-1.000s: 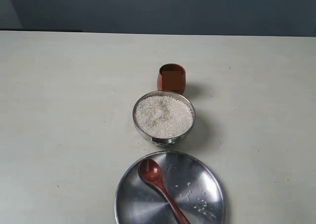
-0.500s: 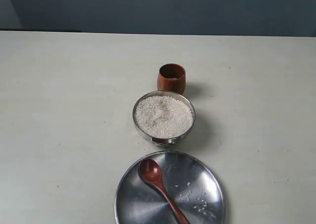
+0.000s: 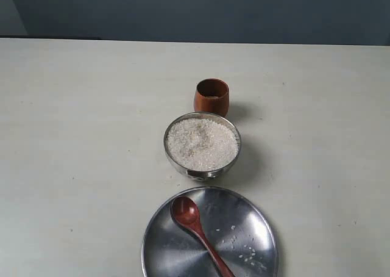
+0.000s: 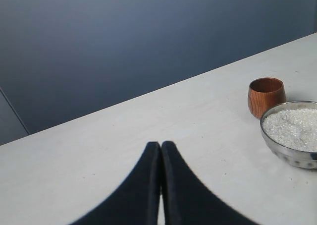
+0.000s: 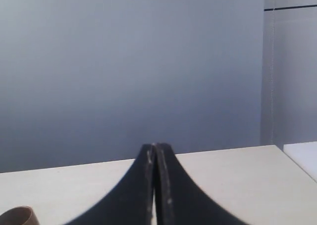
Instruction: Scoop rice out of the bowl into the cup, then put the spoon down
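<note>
A shiny steel bowl [image 3: 202,167] heaped with white rice [image 3: 202,144] stands mid-table. Just behind it sits the reddish-brown wooden cup [image 3: 211,96]. The dark wooden spoon [image 3: 194,223] lies on the flat steel plate [image 3: 256,222] in front of the bowl, its oval end towards the bowl. Neither gripper shows in the exterior view. In the left wrist view my left gripper [image 4: 161,144] is shut and empty above bare table, with the cup [image 4: 266,95] and bowl [image 4: 277,148] of rice [image 4: 294,128] off to one side. My right gripper [image 5: 155,146] is shut and empty; the cup's rim [image 5: 17,217] shows at that view's corner.
A few loose rice grains [image 3: 247,252] lie on the plate. The pale table [image 3: 79,136] stretches wide on both sides of the objects. A dark blue wall [image 3: 195,11] runs behind the table's far edge.
None of the objects has moved. One second ago the cup's mouth looked blocky and smeared in the picture; it now looks normal.
</note>
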You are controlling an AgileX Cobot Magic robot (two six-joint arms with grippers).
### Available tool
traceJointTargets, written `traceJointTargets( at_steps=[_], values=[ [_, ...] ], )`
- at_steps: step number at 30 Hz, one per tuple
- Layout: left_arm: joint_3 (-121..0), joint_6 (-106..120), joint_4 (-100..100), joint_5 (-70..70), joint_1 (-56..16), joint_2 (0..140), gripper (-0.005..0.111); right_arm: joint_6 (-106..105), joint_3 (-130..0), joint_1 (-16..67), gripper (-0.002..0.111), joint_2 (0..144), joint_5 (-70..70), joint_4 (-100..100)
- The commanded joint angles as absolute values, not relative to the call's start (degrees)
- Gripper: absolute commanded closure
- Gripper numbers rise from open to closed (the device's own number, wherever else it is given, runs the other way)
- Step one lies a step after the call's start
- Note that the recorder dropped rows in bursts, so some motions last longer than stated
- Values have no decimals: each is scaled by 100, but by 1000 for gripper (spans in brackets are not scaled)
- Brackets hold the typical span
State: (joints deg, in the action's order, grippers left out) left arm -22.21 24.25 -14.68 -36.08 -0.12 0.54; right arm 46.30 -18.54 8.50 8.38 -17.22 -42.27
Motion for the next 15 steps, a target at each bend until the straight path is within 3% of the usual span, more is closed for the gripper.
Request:
traceJointTargets(
  at_steps=[1, 15],
  values=[
    [-2202, 2420, -1455, -3545, -22, 12, 106, 4567, -1316, 593, 108, 598, -929, -3976],
    [-2202, 2420, -1455, -3545, -22, 12, 106, 4447, -981, 478, 108, 529, -859, -3459]
  ],
)
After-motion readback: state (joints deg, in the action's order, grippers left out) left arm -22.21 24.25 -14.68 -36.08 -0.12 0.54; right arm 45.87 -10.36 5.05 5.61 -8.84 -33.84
